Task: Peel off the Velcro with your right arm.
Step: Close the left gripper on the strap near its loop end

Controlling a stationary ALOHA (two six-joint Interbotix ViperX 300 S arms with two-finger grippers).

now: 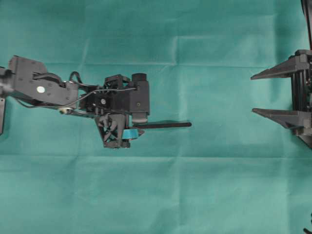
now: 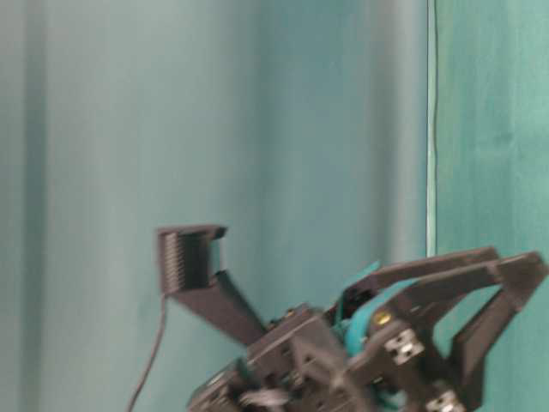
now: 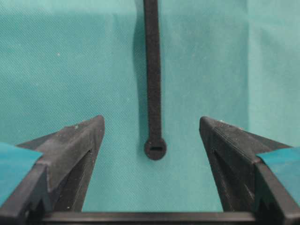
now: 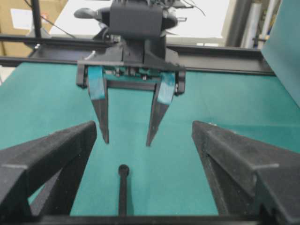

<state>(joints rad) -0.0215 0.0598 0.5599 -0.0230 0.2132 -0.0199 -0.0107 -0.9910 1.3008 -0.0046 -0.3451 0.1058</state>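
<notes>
- The Velcro [image 1: 163, 125] lies flat on the green cloth [image 1: 195, 185], a thin black strip near the middle of the overhead view, its rounded end [image 3: 155, 148] toward the left gripper [image 4: 126, 139].
- That left gripper hovers over the rounded end, fingers spread, touching nothing.
- The right gripper [image 1: 253, 94] sits at 3 o'clock, well apart from the strap, its plain dark fingers [image 4: 51, 159] spread wide and empty.
</notes>
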